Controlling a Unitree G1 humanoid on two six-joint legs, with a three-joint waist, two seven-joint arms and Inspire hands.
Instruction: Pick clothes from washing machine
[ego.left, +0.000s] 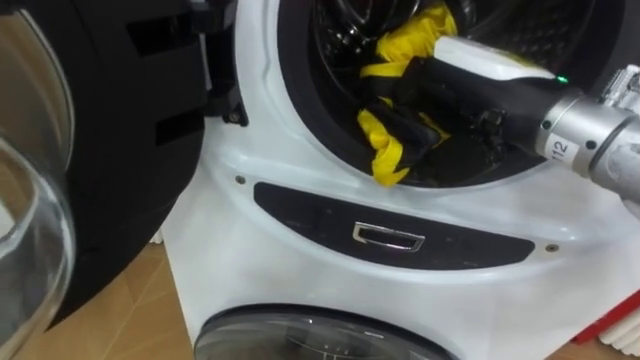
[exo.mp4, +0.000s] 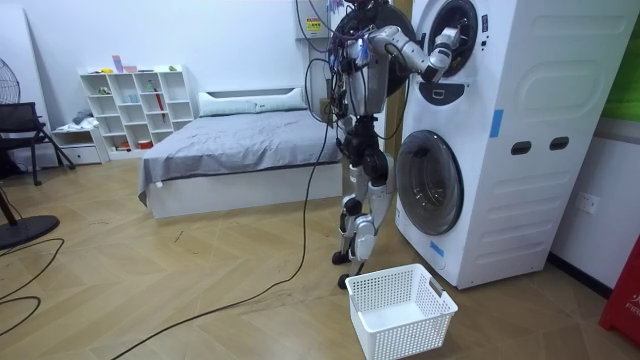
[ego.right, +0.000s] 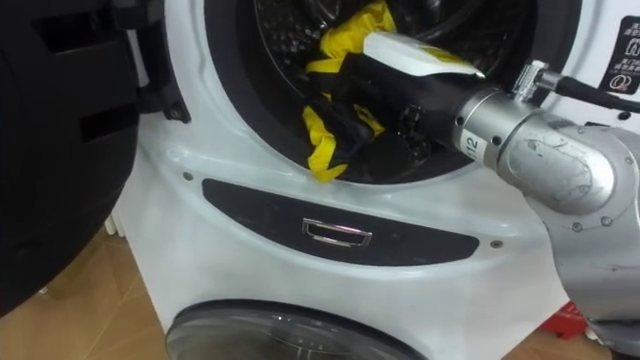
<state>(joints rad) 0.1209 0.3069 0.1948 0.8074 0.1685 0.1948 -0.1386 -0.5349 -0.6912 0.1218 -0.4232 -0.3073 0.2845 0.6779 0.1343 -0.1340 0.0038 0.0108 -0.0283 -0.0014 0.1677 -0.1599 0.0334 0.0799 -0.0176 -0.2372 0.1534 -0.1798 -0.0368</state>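
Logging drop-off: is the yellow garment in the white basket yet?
No, the yellow garment hangs at the upper drum's mouth, held by the right hand; the white basket stands on the floor.

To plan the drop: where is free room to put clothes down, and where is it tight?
Free: the white basket holds nothing, and the wood floor just around it is bare. Tight: the drum mouth, where the right hand, closed on the yellow cloth, fills the lower part.

Wood floor (exo.mp4: 200, 285), w/ basket (exo.mp4: 400, 312), washer stack (exo.mp4: 510, 150)
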